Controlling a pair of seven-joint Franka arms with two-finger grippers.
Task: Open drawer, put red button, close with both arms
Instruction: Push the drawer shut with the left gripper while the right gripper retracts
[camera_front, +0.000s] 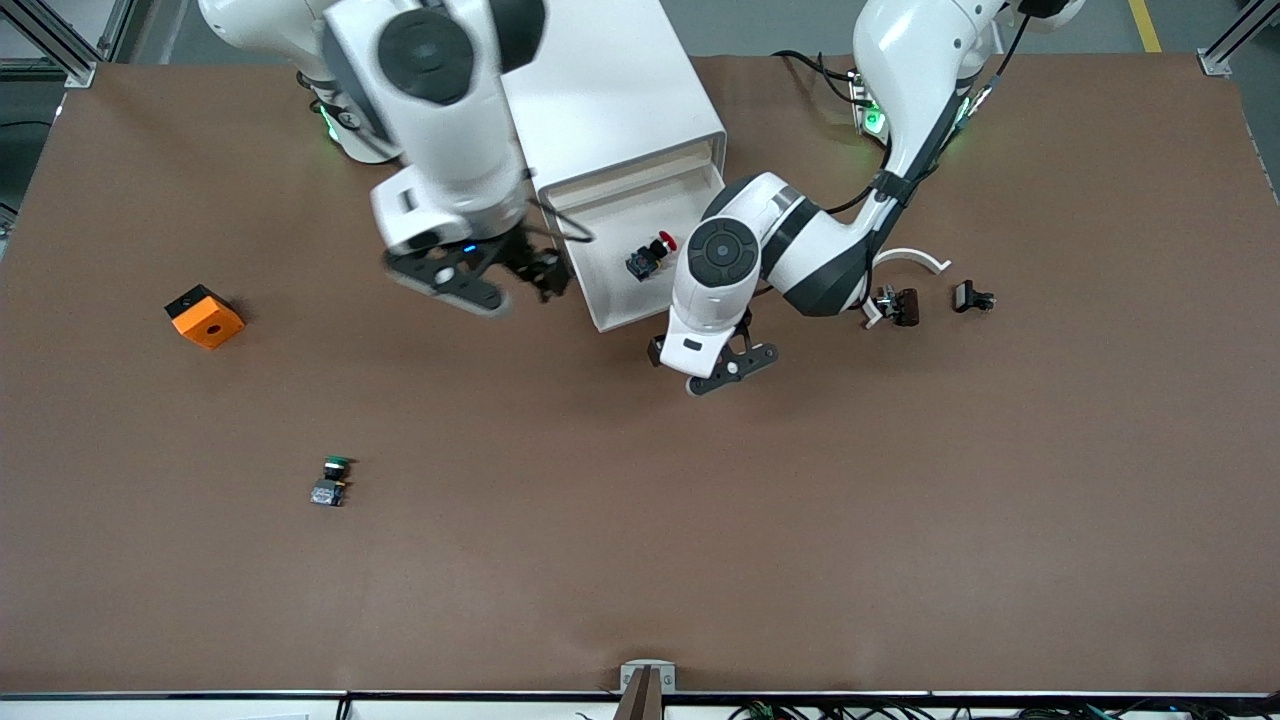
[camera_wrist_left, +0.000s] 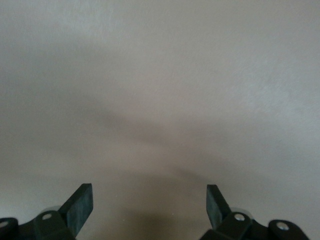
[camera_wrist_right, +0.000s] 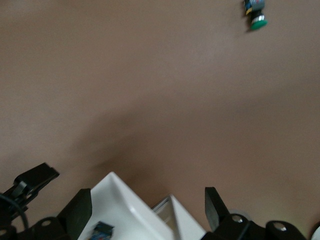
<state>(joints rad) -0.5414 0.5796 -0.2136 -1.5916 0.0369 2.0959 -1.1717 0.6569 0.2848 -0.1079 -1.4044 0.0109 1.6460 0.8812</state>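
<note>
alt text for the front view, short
The red button lies in the open drawer of a white cabinet. The right gripper and the open left gripper flank the drawer's front; a green button sits nearer the camera.

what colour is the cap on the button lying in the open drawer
Red: the red button in the drawer has a red cap on a dark body. The front view shows it best.

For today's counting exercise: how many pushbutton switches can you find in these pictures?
2. The red button lies in the open drawer. The green button lies on the table, nearer the front camera, toward the right arm's end.
</note>
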